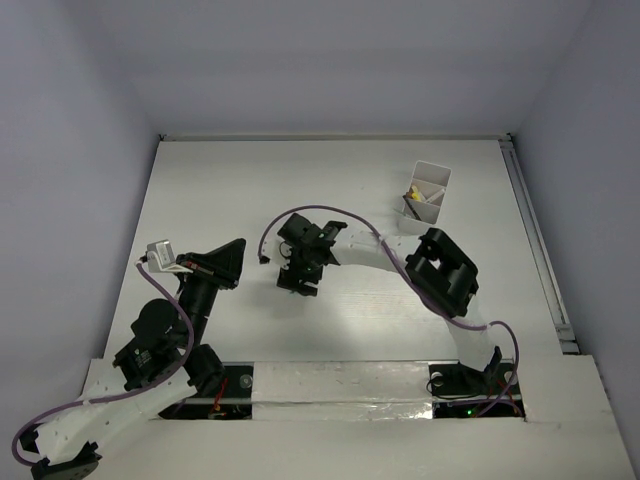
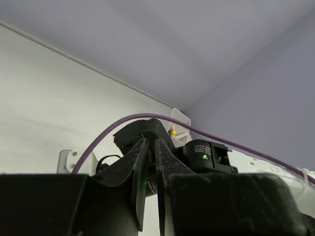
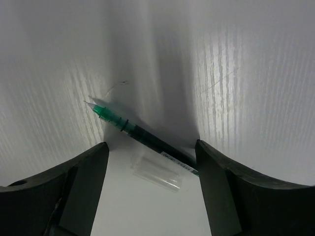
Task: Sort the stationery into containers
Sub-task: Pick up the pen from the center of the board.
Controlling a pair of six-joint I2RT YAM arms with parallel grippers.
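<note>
Right tool (image 3: 150, 146) spreads wide over a green-tipped pen (image 3: 129, 127) on the table (image 3: 256, 73); left tool (image 2: 151, 143) sits closed, empty.

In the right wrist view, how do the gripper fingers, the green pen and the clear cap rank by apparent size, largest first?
1. The fingers: largest, though nearest the camera, so true size is unsure.
2. The green pen, one end hidden behind a finger.
3. The clear cap, shortest.

One green pen (image 3: 140, 133), one clear cap (image 3: 157, 172), one white box (image 1: 432, 172) and one yellow-topped item (image 1: 413, 193) can be counted, plus a dark pen-like item and a whitish one in the box tbh.
</note>
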